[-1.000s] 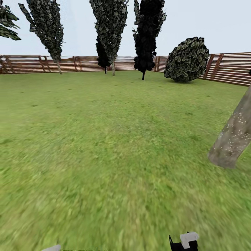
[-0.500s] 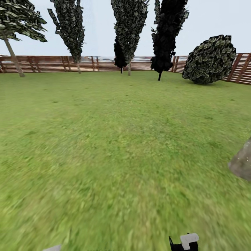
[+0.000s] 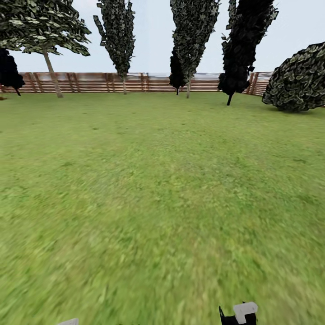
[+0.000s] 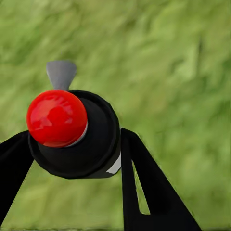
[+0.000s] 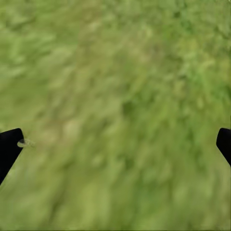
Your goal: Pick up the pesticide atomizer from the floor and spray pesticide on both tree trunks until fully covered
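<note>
Green lawn (image 3: pixel 153 180) runs back to a brown slat fence (image 3: pixel 90 82) under a pale sky. At the left wrist, the left gripper (image 4: pixel 72 159) has its two black fingers (image 4: pixel 139 183) closed against a black atomizer (image 4: pixel 79 139) with a red cap (image 4: pixel 57 118) and a grey nozzle tab (image 4: pixel 61 73), held over blurred grass. At the right wrist, the right gripper (image 5: pixel 115 144) stands wide apart with nothing between its fingertips (image 5: pixel 8 144), which sit at opposite edges of the picture over bare grass. From the head, the wrist details give way to the wider garden: a white and black part of the right arm (image 3: pixel 239 313) at the bottom edge, a pale sliver (image 3: pixel 67 322) at the lower left, then a row of dark conifers (image 3: pixel 246 40) along the fence, a rounded bush (image 3: pixel 298 79) at the far right, and a leafy tree (image 3: pixel 43 27) on a thin leaning trunk at the far left. Compared with half a second ago, the whole head view has swung left: the pale thick trunk that stood at the right edge has passed out of the picture, the bush has slid to the right border, and a small black tree (image 3: pixel 9 67) has come in at the left.
</note>
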You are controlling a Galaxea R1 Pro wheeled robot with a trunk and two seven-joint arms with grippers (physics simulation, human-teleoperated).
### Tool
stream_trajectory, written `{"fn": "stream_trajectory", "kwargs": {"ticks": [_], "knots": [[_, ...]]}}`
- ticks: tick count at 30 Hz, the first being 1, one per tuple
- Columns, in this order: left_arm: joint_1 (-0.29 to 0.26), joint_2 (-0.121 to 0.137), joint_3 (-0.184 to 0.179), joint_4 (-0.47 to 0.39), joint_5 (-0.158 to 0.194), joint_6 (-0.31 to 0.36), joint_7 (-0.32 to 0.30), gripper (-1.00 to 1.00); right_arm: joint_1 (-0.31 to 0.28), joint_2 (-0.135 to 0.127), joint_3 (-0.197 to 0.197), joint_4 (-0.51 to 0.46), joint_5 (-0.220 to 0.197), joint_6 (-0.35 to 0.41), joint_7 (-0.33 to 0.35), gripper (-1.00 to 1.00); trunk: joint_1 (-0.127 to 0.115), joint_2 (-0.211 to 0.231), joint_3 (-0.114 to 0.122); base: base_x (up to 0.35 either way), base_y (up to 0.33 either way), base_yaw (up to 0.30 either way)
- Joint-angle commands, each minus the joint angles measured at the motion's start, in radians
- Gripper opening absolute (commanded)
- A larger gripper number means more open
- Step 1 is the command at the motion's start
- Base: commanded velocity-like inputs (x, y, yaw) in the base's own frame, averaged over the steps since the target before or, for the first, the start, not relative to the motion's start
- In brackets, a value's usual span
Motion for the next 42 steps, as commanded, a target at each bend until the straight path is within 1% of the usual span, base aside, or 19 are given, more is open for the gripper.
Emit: {"fn": "stream_trajectory", "kwargs": {"ticks": [1, 28, 35, 42], "knots": [[0.000, 0.000, 0.000, 0.000, 0.000, 0.000, 0.000, -1.00, 0.000, 0.000, 0.000, 0.000, 0.000, 0.000, 0.000, 1.00, 0.000, 0.000, 0.000, 0.000, 0.000, 0.284], [0.000, -0.002, -0.002, 0.001, 0.002, 0.002, 0.000, -1.00, 0.001, 0.001, 0.000, 0.000, 0.001, 0.000, 0.000, 1.00, 0.000, 0.000, 0.000, 0.004, 0.000, 0.284], [0.000, -0.002, -0.001, 0.001, 0.003, 0.001, 0.001, -1.00, 0.001, 0.001, 0.000, 0.000, 0.001, 0.000, 0.000, 1.00, 0.000, 0.000, 0.000, 0.261, 0.044, 0.284], [0.000, -0.002, 0.000, 0.001, 0.003, 0.001, 0.001, -1.00, 0.001, 0.001, 0.001, 0.000, 0.001, 0.000, 0.000, 1.00, 0.000, 0.000, 0.000, 0.310, 0.141, 0.284]]}}
